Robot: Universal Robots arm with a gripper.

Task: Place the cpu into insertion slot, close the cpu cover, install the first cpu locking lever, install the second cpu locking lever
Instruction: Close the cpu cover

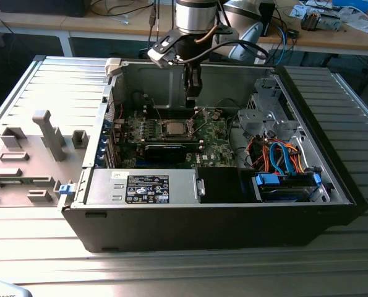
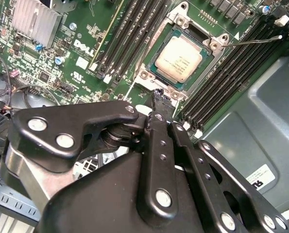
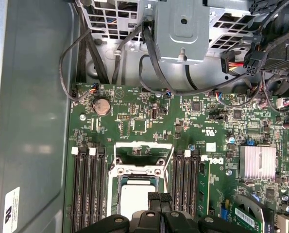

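The cpu [image 2: 180,58] lies flat in the insertion slot [image 2: 145,75] on the green motherboard [image 3: 149,111], silver top up. In the first wrist view the cpu [image 3: 133,200] is partly behind my fingertips. The cpu cover [image 3: 143,151] stands raised off the slot, a thin metal frame at the slot's edge. A thin wire locking lever [image 2: 253,40] sticks out from one slot corner. My gripper [image 1: 193,94] hangs above the board, over the slot's area, shut with nothing between its fingers [image 2: 161,99].
Rows of long black memory slots [image 2: 134,29] flank the socket on both sides. A finned heatsink [image 3: 257,161] sits further along the board. Cables and a metal drive cage [image 1: 267,114] fill the case on the exterior view's right. The case wall [image 3: 32,121] runs close to the board.
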